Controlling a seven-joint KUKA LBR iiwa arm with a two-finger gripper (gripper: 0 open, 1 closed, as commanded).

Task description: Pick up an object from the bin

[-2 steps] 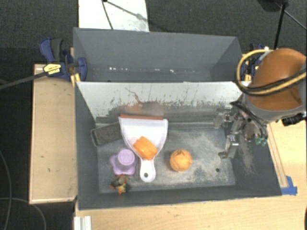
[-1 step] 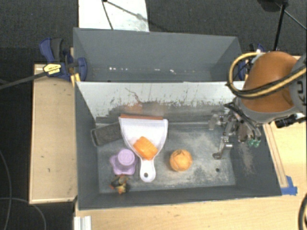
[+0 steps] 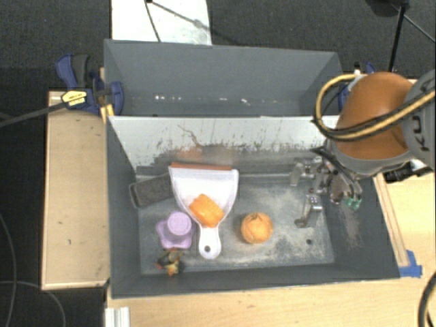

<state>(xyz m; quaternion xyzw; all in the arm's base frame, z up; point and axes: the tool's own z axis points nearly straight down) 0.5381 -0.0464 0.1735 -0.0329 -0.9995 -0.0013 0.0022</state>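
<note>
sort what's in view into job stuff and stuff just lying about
Job: gripper, over the right of the bin; orange ball, the nearest thing it could pick.
Lying about, further left: white scoop with orange block on it, purple piece, grey pad, small dark bit.

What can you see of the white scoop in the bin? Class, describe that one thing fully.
The white scoop looks like smooth plastic: a wide pan with raised sides and a short rounded handle pointing toward the view's bottom. It lies flat, open side up, on the left half of the grey bin. An orange block sits in its pan. A purple piece lies close beside its handle, and a dark grey flat piece seems to meet its left edge.
</note>
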